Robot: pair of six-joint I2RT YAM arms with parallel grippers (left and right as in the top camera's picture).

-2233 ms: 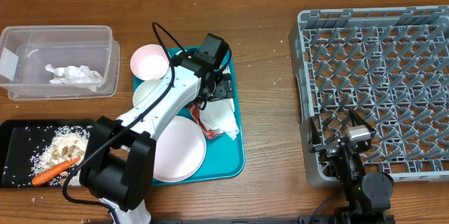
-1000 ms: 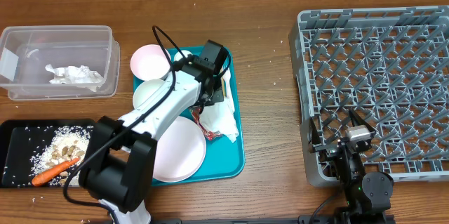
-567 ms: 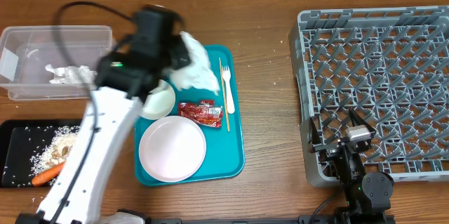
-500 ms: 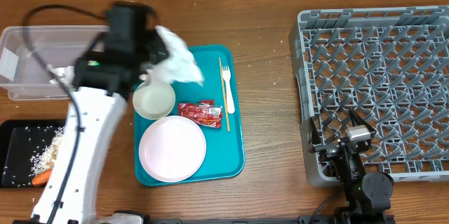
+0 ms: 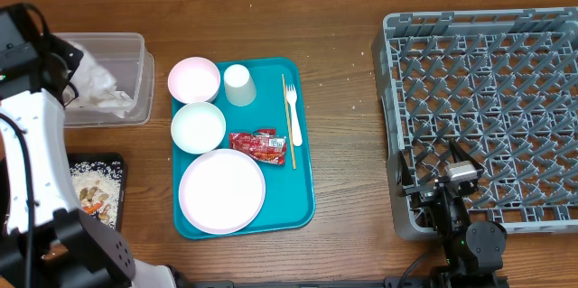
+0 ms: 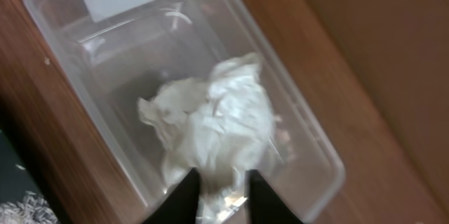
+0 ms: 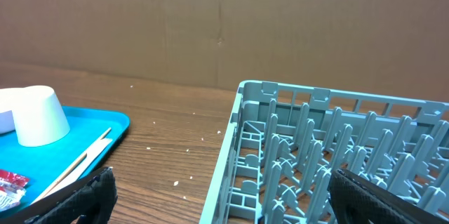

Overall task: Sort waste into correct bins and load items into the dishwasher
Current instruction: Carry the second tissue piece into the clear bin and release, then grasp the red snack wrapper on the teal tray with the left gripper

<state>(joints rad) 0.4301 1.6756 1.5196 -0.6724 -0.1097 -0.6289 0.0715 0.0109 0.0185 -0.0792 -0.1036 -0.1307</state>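
My left gripper (image 5: 68, 58) hangs over the clear tub (image 5: 126, 44), fingers close together with a crumpled white napkin (image 5: 95, 76) caught between them. In the left wrist view the napkin (image 6: 224, 112) bulges out past the gripper (image 6: 221, 175) above the tub (image 6: 309, 133). On the teal tray (image 5: 302, 189) lie a red wrapper (image 5: 259, 142), a fork (image 5: 291, 112), a plate (image 5: 221, 190), two bowls (image 5: 194, 79) (image 5: 198, 126) and a cup (image 5: 238, 84). My right gripper (image 5: 449, 166) stands open at the grey dish rack's (image 5: 488, 98) near-left corner, holding nothing.
The black tray (image 5: 122, 180) at the front left holds rice (image 5: 90, 175) and a bit of carrot (image 5: 90, 202); my left arm covers most of it. The right wrist view shows the rack (image 7: 337, 154), cup (image 7: 38, 115), fork (image 7: 77, 164) and bare wood between.
My left arm lifted the napkin off the teal tray and swung it left over the clear tub, uncovering the cup, fork and wrapper. The right arm has not moved.
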